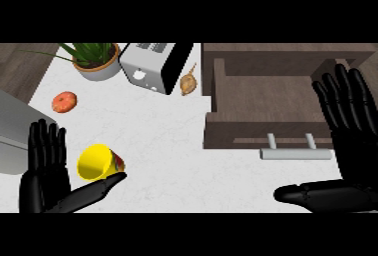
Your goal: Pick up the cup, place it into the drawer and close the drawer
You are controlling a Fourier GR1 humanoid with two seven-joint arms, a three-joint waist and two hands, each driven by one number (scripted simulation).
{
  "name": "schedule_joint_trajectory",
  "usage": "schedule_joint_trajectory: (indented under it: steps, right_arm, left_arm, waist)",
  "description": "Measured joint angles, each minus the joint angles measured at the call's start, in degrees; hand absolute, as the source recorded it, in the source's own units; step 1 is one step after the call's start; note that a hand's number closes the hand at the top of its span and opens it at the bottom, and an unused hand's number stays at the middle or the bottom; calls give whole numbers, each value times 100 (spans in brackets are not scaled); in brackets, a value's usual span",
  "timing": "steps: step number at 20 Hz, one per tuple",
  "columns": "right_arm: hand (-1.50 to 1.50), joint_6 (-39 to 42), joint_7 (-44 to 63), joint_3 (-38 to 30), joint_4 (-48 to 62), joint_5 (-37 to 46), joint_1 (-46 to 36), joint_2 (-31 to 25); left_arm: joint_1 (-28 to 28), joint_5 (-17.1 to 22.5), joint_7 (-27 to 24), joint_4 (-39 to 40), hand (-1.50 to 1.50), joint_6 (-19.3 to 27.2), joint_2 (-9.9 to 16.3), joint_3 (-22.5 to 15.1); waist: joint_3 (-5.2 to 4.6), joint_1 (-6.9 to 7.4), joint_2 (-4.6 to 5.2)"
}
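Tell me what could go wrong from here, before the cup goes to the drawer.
1. The yellow cup lies tilted between the left hand's straight fingers and thumb, not curled round; it may slip when lifted.
2. The open drawer sits far across the counter, so carrying could tip the cup.
3. The right hand hovers over the drawer's right side and near the handle; it might block placement.

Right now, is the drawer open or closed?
Open. The drawer is pulled out from the cabinet, so you can see down onto its bare wooden floor, with the handle sticking out in front.
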Motion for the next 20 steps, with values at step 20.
schedule_joint_trajectory:
  steps: [20]
  right_arm:
    - [-150,166,-42,-115,-12,-124,77,-32]
  left_arm:
    - [-163,725,-1872,2537,-150,-798,40,825]
  waist:
    - [1,-8,3]
